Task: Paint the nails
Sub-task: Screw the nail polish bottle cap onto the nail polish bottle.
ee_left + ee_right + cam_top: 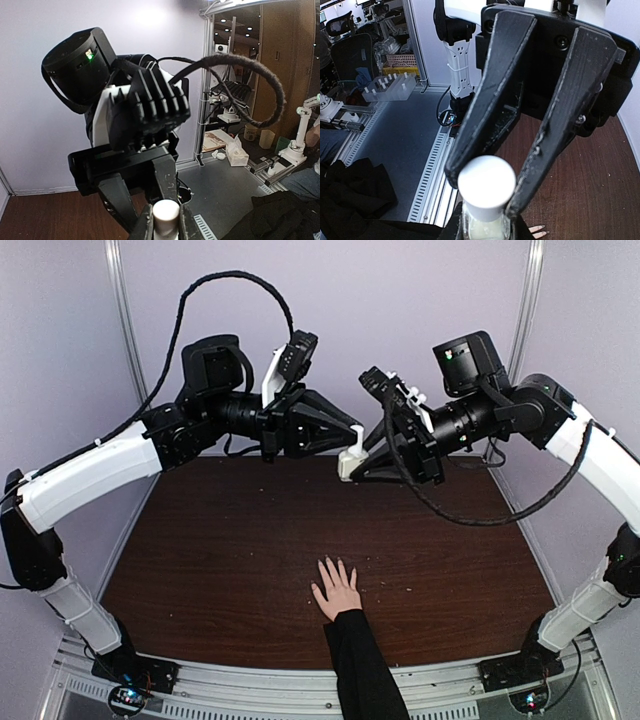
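A light-skinned hand (336, 590) with a black sleeve lies flat on the brown table (220, 560), fingers spread toward the back. Its nails are too small to make out from above; two fingertips (538, 230) show at the bottom of the right wrist view. High above the table's far edge the two grippers meet on a small clear bottle (346, 466) with a white cap (355, 438). My left gripper (357, 432) is shut on the cap (166, 216). My right gripper (350, 468) is shut on the glass body (485, 227) below the cap (486, 187).
Both arms reach inward from the table's sides, with black cables looping above and below them. Pale walls and metal posts (124, 310) close off the back. A grooved aluminium rail (300, 685) runs along the near edge, where the sleeve (362, 665) crosses it.
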`<state>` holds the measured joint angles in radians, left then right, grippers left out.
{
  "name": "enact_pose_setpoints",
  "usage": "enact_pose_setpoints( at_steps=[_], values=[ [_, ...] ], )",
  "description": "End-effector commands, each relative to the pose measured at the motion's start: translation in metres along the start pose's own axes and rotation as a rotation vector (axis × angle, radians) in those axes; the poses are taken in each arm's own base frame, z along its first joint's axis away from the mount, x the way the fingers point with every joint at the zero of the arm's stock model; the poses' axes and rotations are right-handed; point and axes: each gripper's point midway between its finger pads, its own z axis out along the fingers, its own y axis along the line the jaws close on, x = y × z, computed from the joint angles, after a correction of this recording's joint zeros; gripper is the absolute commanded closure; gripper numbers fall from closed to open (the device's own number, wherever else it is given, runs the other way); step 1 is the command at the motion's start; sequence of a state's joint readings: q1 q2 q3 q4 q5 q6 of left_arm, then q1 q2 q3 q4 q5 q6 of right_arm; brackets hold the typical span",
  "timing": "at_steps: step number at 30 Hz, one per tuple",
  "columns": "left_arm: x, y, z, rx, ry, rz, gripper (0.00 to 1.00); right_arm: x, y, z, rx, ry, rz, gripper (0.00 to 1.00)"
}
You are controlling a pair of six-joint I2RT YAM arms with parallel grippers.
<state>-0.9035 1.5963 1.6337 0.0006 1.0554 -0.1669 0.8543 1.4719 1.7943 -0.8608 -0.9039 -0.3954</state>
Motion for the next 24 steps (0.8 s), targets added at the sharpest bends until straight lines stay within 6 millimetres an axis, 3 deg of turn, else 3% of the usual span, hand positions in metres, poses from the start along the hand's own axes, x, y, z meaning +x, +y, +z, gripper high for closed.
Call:
enact_pose_setpoints(
  at_steps=[1, 5, 12, 16, 19, 24],
  values=[
    [0.044, 0.000, 0.011, 0.073, 0.080, -0.166, 0.96, -0.067, 0.025, -0.025, -0.048, -0.202, -0.207, 1.00],
    [0.040, 0.001, 0.007, 0.060, 0.081, -0.157, 0.91, -0.066, 0.026, -0.025, -0.051, -0.200, -0.205, 1.00],
    [0.023, 0.010, -0.017, -0.040, 0.051, -0.112, 0.66, -0.054, 0.014, -0.019, -0.006, -0.162, -0.179, 1.00],
    [0.020, 0.013, -0.026, -0.095, 0.057, -0.093, 0.61, -0.051, 0.006, -0.018, 0.033, -0.148, -0.167, 1.00],
    [0.013, 0.018, -0.034, -0.170, 0.041, -0.068, 0.57, -0.044, -0.010, -0.016, 0.112, -0.122, -0.135, 1.00],
    [0.005, 0.044, -0.055, -0.409, 0.012, -0.039, 0.51, -0.028, -0.048, -0.019, 0.331, -0.070, -0.086, 1.00]
  ],
)
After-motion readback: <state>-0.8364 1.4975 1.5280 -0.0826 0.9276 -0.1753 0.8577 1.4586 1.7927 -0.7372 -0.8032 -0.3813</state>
